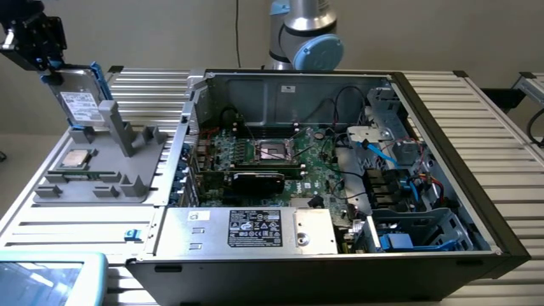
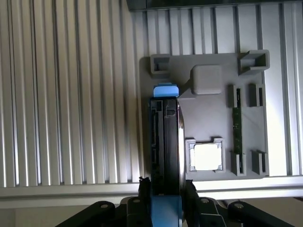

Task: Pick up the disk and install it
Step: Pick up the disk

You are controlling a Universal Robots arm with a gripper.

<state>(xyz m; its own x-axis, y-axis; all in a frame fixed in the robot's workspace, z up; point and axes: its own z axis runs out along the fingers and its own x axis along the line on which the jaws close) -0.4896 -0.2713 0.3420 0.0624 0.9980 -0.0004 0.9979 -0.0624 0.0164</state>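
— Where's the disk point(image 1: 78, 101) now?

— At the far end of the exterior view's left, standing on edge in the gripper point(image 1: 50, 69), label facing out. It's over the far part of the grey tray point(image 1: 102, 186), well apart from the open case point(image 1: 297, 75).

— So the pick is done?

— I'd say the grasp is done. The wrist view looks straight down the disk point(image 2: 165, 142), and the gripper point(image 2: 166, 189) has a finger pressed on each flat face, the fingers point(image 2: 143, 187) partly apart, only as wide as the disk is thick. The blue rail shows at its upper and lower ends.

— Is it clear of the tray?

— Can't tell. In the exterior view its lower edge sits just behind the tray's tall post point(image 1: 114, 124), about level with the small uprights. It may be lifted out or only just leaving its slot.

— Anything else on the tray?

— The square chip point(image 1: 76, 157) lies in its pocket, untouched, beside the disk in the wrist view point(image 2: 206, 157).

— And the install?

— All of it is left, by my reading. The disk is nowhere near the case, and the cage point(image 1: 425, 223) at the near corner on the exterior view's right looks unfilled, though I can't see into it fully.
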